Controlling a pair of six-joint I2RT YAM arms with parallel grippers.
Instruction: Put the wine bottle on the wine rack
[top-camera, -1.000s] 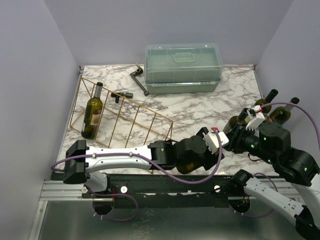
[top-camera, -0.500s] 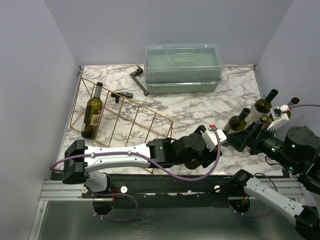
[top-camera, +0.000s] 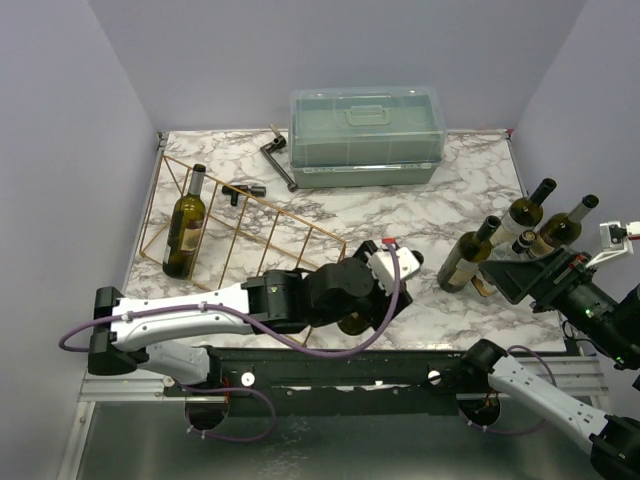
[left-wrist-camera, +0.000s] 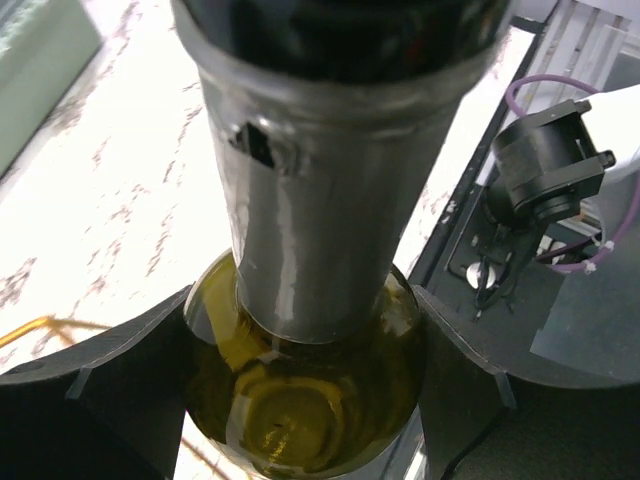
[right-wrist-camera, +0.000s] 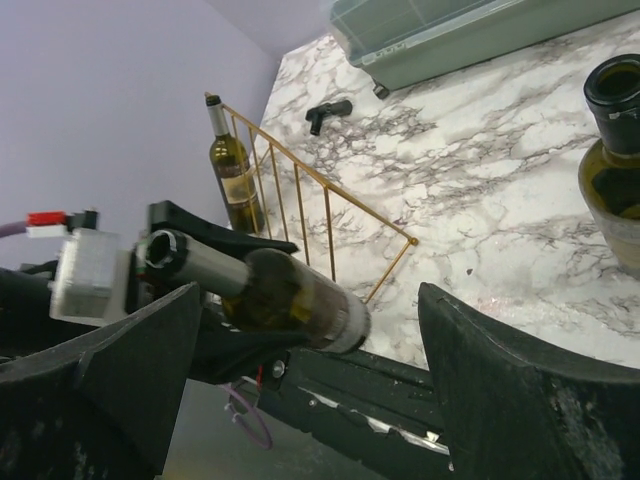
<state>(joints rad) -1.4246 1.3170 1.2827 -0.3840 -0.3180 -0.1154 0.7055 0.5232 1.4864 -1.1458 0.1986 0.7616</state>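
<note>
A dark green wine bottle (right-wrist-camera: 292, 295) lies level in my left gripper (left-wrist-camera: 300, 395), which is shut on its body; the neck (left-wrist-camera: 320, 190) points at the wrist camera. In the top view that gripper (top-camera: 352, 305) hangs at the near right end of the gold wire wine rack (top-camera: 250, 232), and the wrist hides most of the bottle. Another bottle (top-camera: 186, 232) stands in the rack's left end. My right gripper (top-camera: 512, 278) is open and empty, well to the right of the held bottle.
Four bottles stand at the right: one (top-camera: 465, 258) just left of my right gripper, two more (top-camera: 522, 212) (top-camera: 560, 225) behind it, and one between them. A translucent green lidded box (top-camera: 365, 135) sits at the back. Black tools (top-camera: 280, 165) (top-camera: 243, 190) lie behind the rack.
My right gripper opened, let go of the bottle's neck and drew back to the right. The left arm carried the bottle left, closer to the rack's end.
</note>
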